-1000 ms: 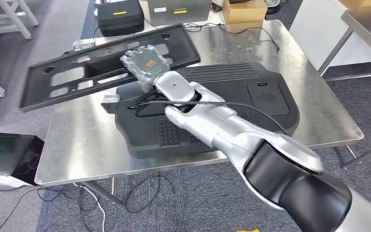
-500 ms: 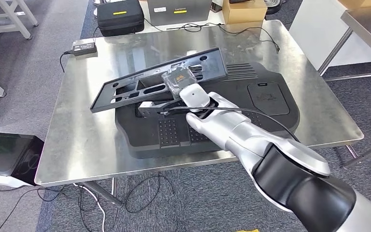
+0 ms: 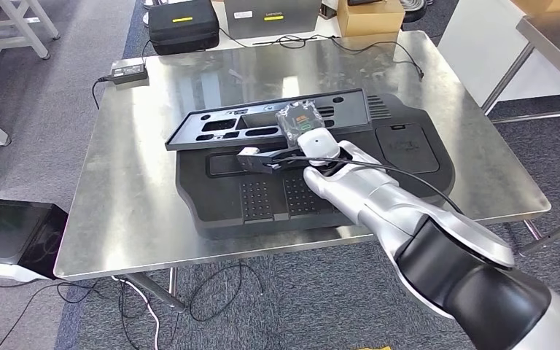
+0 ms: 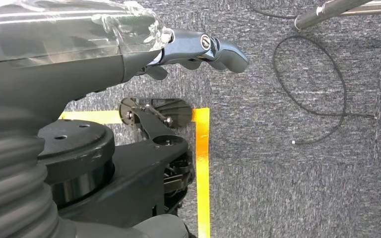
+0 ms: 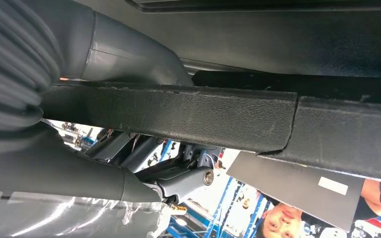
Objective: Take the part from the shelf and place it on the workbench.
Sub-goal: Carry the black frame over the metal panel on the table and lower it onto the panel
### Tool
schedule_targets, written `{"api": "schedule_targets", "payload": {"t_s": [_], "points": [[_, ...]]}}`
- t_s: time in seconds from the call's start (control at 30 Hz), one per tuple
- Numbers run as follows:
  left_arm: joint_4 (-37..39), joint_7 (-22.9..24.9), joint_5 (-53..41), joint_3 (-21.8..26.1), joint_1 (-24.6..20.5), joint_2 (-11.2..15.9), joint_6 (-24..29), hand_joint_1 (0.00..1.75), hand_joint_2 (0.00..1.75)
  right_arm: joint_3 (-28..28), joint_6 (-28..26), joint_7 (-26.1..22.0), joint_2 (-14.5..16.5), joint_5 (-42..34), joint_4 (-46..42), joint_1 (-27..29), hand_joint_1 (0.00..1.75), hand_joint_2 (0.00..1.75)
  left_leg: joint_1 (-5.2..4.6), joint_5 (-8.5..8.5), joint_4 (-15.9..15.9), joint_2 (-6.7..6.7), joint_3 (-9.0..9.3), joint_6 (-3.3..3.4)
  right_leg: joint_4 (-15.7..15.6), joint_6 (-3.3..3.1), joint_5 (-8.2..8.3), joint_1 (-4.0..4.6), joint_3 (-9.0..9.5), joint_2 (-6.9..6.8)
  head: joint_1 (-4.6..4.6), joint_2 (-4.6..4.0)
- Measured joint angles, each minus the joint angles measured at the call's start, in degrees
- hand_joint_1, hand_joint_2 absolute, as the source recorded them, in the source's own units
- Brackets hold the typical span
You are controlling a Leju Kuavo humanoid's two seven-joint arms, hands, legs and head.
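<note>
R hand (image 3: 302, 124), wrapped in clear plastic, is sitting at center frame in head view, gripping the long black frame part (image 3: 262, 122) along its near edge; R wrist view is showing the thumb (image 5: 129, 54) and fingers (image 5: 64, 173) closed on either side of the part's textured edge, so the grasp is firm. The part is lying almost flat, running from center-left to center-right, resting on top of the big black housing panel (image 3: 408, 157) that is occupying the middle of the steel workbench (image 3: 117, 197). Whether the part's left end is touching the panel or hovering just above, can't tell.

L hand (image 4: 198, 47) is hanging over grey carpet w/ yellow floor tape (image 4: 202, 163), fingers extended and slightly bent, holding nothing.

Containers: 1 black zip case (image 3: 182, 25) at top left beyond the bench, closed, contents hidden. 1 cardboard box (image 3: 368, 16) at top center, something dark on top, can't make out what. Small power adapter (image 3: 129, 69) is sitting at the bench's upper-left corner.
</note>
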Motion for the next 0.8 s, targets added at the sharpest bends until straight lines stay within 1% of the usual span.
{"api": "schedule_targets", "payload": {"t_s": [0.3,0.43,0.5,0.63,0.8], "points": [[0.0,0.2,-0.2,0.0,0.0,-0.1,-0.2,0.00,1.75,-0.3,0.3,0.3,-0.5,-0.3,0.0,0.1,1.75,1.75,-0.03,0.00,0.0,-0.02,0.00,0.00,0.0,0.01,0.00,-0.02,0.07,-0.01,0.01,0.00],[0.0,0.7,-0.3,0.0,0.0,-0.1,-0.4,0.00,1.75,-1.0,0.7,0.4,-1.0,-0.6,0.0,0.3,0.00,0.00,-0.04,0.00,0.1,-0.05,0.00,0.01,0.0,0.01,0.00,-0.02,0.12,-0.05,-0.01,0.00],[0.0,0.9,-0.3,0.0,0.0,-0.1,-0.4,0.00,1.75,-1.2,1.1,0.4,-1.2,-0.7,0.0,0.5,0.00,0.00,-0.03,0.00,0.1,-0.06,0.00,0.02,-0.1,0.01,0.00,-0.01,0.14,-0.05,-0.01,0.00],[0.0,0.9,-0.2,0.0,0.0,-0.1,-0.8,0.00,0.00,-1.6,1.5,0.5,-1.8,-0.7,0.0,1.1,0.00,0.00,-0.03,0.00,0.1,-0.03,0.00,0.02,-0.1,0.08,0.05,-0.02,0.14,-0.03,0.01,0.00],[0.0,0.7,-0.1,0.0,0.0,-0.1,-1.3,0.00,0.00,-2.5,2.0,1.0,-2.9,-1.8,0.1,1.4,0.00,0.00,-0.03,-0.02,0.1,0.08,0.05,0.04,-0.1,0.14,0.09,-0.03,0.14,0.10,0.01,0.00]]}}
